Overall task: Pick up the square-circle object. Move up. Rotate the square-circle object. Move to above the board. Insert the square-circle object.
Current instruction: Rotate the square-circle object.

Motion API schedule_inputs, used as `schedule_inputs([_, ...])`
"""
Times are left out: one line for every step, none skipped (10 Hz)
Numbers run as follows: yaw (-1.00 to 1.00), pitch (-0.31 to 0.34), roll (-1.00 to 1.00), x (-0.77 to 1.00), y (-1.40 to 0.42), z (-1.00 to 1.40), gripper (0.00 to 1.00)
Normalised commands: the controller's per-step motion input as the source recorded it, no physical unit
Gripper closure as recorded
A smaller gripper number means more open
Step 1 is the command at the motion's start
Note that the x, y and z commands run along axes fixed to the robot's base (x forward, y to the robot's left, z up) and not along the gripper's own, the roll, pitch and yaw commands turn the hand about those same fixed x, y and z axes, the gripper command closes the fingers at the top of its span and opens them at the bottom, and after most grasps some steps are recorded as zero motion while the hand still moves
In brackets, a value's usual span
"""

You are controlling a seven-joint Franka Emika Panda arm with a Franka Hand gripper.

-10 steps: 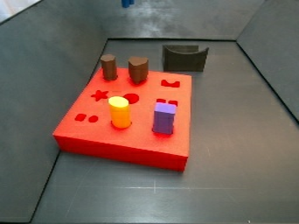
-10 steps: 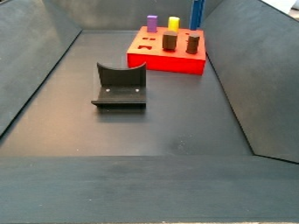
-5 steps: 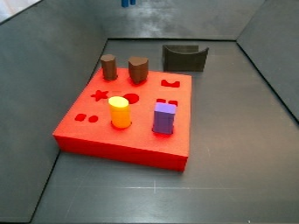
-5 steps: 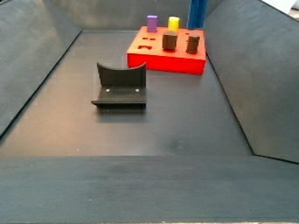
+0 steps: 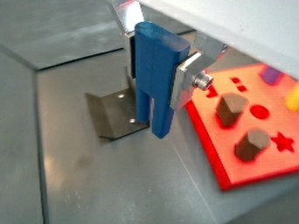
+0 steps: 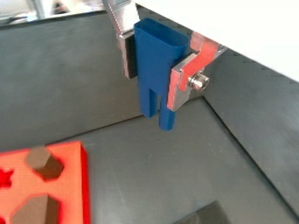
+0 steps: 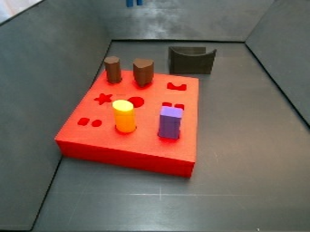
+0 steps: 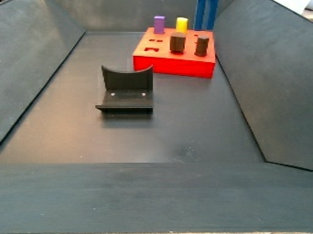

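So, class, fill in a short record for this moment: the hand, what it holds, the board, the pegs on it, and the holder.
hand: high up, off to one side of the board, shut on the blue piece
blue piece: upright between the fingers, hanging clear of the floor
board: red, flat on the floor
pegs on board: two brown, one yellow, one purple
holder: dark grey, on the floor apart from the board

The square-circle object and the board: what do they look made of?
The square-circle object, held between the tool's silver plates high beside the board: probably plastic, uniform dark blue, smooth with soft sheen. The board: likely plastic too, flat bright red, matte, crisp-edged holes. Neither is certain.
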Motion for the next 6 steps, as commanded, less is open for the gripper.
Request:
schedule_inputs([-1.0, 0.076, -0.06, 0.01, 0.01, 0.01, 1.0])
schedule_inputs([-1.0, 0.091, -0.07, 0.01, 0.01, 0.01, 1.0])
schedule_inputs([-0.91, 0.11, -0.08, 0.01, 0.01, 0.01, 1.0])
schedule_inputs([-0.68, 0.108, -0.08, 0.01, 0.01, 0.01, 1.0])
schedule_inputs([-0.46, 0.105, -0.08, 0.01, 0.01, 0.01, 1.0])
schedule_inputs([-0.27, 0.103, -0.08, 0.02, 0.01, 0.01, 1.0])
